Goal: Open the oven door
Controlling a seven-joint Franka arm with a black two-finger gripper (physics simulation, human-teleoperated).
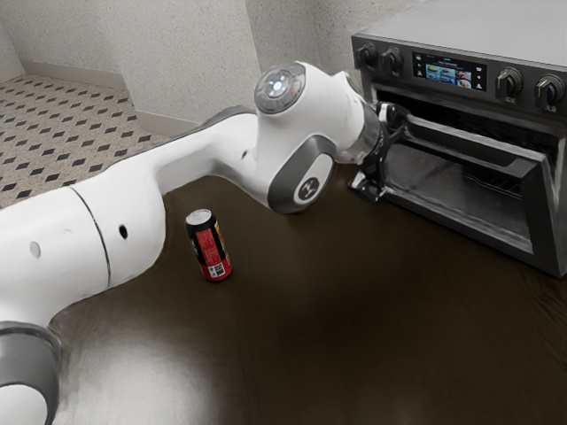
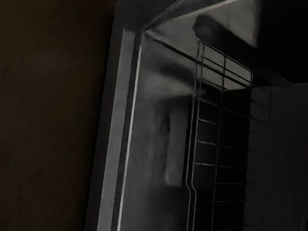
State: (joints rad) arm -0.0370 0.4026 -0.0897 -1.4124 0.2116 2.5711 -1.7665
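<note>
Partway open, the oven door [image 1: 539,199] stands near three o'clock in the exterior view, below the oven [image 1: 496,22]'s knobs and screen. At its nine-o'clock edge is the end effector [image 1: 374,159]; I cannot tell whether it is spread or closed. A red-black can [image 1: 210,248] stands at eight o'clock on the dark brown table [image 1: 292,328], glossy toward seven. Diamond-patterned floor [image 1: 62,124] lies at ten, speckled pale walls [image 1: 186,62] at eleven.

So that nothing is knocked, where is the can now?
In the exterior view's left half, the can stands on the table, near the arm, away from the oven.
</note>
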